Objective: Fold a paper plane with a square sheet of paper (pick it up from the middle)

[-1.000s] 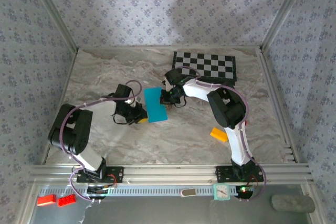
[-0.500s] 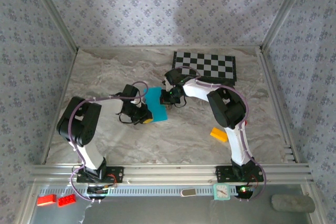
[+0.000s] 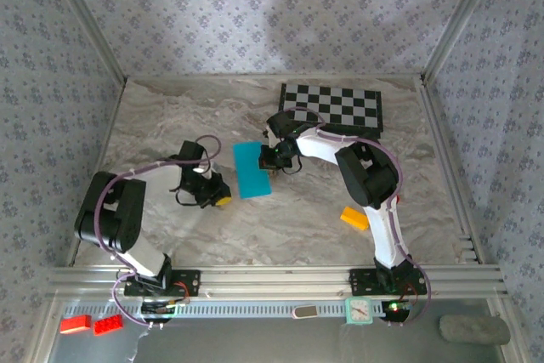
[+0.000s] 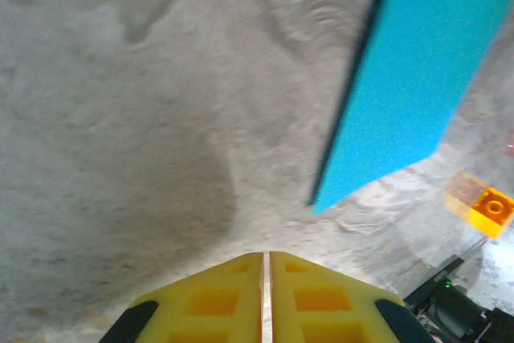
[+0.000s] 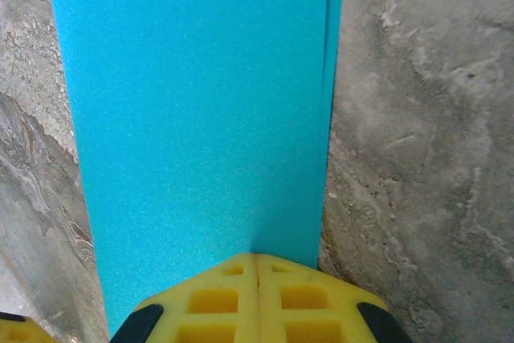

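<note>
The square sheet of paper [image 3: 252, 170] lies folded into a narrow cyan-blue strip in the middle of the table. My right gripper [image 3: 270, 159] is shut, with its tips down on the strip's right side. In the right wrist view the paper [image 5: 193, 110] stretches away from the closed yellow fingertips [image 5: 257, 259], and two layers show along its right edge. My left gripper [image 3: 221, 199] is shut and holds nothing, a little left of the strip's lower corner. In the left wrist view the paper [image 4: 418, 78] runs up to the right, clear of the closed tips [image 4: 266, 256].
A chessboard [image 3: 333, 106] lies at the back right, behind the right arm. A small yellow-orange block [image 3: 354, 218] sits near the right arm's base, also seen as an orange block [image 4: 490, 206]. Patterned walls and metal rails close in the marble table [image 3: 153, 125].
My left gripper pushed in against the paper's lower left edge, then drew back to the left and now stands apart from it. The right gripper stayed put on the paper.
</note>
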Controlling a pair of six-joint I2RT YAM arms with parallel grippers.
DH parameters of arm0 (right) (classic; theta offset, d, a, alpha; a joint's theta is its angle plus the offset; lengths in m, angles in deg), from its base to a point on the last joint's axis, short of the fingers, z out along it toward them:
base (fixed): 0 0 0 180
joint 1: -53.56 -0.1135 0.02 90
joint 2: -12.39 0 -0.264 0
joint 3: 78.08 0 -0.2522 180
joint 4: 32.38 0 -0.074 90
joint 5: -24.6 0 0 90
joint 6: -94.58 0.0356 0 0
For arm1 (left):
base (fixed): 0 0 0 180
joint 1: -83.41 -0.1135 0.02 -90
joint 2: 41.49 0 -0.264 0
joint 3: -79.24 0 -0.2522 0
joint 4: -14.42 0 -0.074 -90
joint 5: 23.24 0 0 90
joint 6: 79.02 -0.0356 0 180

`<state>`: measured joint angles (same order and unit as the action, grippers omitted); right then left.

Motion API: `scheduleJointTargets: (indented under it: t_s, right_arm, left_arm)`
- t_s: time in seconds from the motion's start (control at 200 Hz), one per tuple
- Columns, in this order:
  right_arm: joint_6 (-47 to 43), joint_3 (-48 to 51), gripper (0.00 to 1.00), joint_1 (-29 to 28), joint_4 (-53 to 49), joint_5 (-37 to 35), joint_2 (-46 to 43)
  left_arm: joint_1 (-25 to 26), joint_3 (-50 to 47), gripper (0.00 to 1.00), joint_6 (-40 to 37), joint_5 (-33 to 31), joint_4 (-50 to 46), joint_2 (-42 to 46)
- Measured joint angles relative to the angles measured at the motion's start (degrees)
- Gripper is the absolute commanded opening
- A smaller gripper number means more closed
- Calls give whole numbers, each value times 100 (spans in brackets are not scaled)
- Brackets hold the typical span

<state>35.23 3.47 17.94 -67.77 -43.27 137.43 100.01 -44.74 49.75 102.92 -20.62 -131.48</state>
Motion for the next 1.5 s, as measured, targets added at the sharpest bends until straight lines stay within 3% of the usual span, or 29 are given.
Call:
scheduleJointTargets:
  t_s: [0.175,0.43,0.815,1.144,1.324,1.499]
  right_arm:
    - [133,7,3,2,-4,2,-94]
    - [367,118,3,144,-66,173,-190]
    - [546,234,6,201,-46,284,-317]
    - [632,872,32,317,87,343,-857]
    - [807,1390,37,494,225,262,-1259]
    - [979,1777,40,551,485,254,-1504]
  left_arm:
    - [107,37,14,817,212,1187,0]
    - [271,678,13,1340,37,1991,-887]
    - [315,1043,11,992,-254,1423,-1443]
    - [380,1355,16,780,-236,1001,-1532]
    - [411,1510,23,929,-234,990,-1478]
    - [417,1821,24,1040,-160,1029,-1486]
